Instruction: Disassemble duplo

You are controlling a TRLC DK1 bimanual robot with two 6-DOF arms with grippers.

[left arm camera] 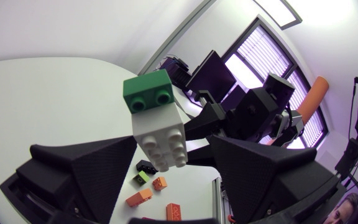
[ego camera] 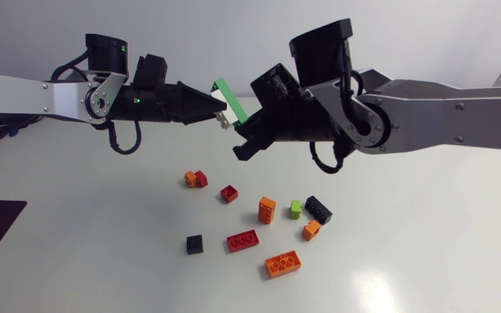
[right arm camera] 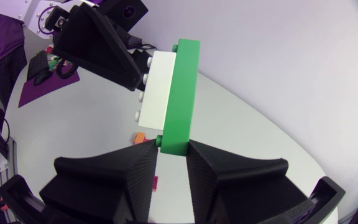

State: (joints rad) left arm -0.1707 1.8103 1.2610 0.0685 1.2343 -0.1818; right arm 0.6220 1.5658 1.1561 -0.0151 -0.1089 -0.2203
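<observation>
Green brick (ego camera: 230, 96) (left arm camera: 148, 93) (right arm camera: 180, 99): long piece, up in the air over the table (ego camera: 424, 248), tilted, pressed face to face against the white brick.
White brick (ego camera: 223, 119) (left arm camera: 162, 140) (right arm camera: 157, 84): stuck on the green brick's 9 o'clock side in the head view; I can see its studs in both wrist views.
Left gripper (ego camera: 219, 109) (left arm camera: 169, 158): my left arm comes in from 9 o'clock, with its fingers clamped on the white brick.
Right gripper (ego camera: 243, 130) (right arm camera: 173, 146): my right arm comes in from 3 o'clock. Its fingers are pinched on one end of the green brick, one on each side.
Loose pile: lies on the table at 6 o'clock from the held pair, and nothing touches it.
Orange-and-red pair (ego camera: 196, 179): at 10 o'clock in the pile, the two touching.
Small red brick (ego camera: 229, 193): just at 4 o'clock from that pair.
Upright orange brick (ego camera: 267, 209): middle of the pile.
Lime brick (ego camera: 296, 209): at 3 o'clock from it, beside the black brick (ego camera: 318, 209).
Small orange brick (ego camera: 311, 229): at 6 o'clock from the black brick.
Small black brick (ego camera: 195, 244): at 8 o'clock in the pile.
Long red brick (ego camera: 243, 240): at 3 o'clock from the small black brick.
Long orange brick (ego camera: 283, 263): at 6 o'clock in the pile, nearest me.
</observation>
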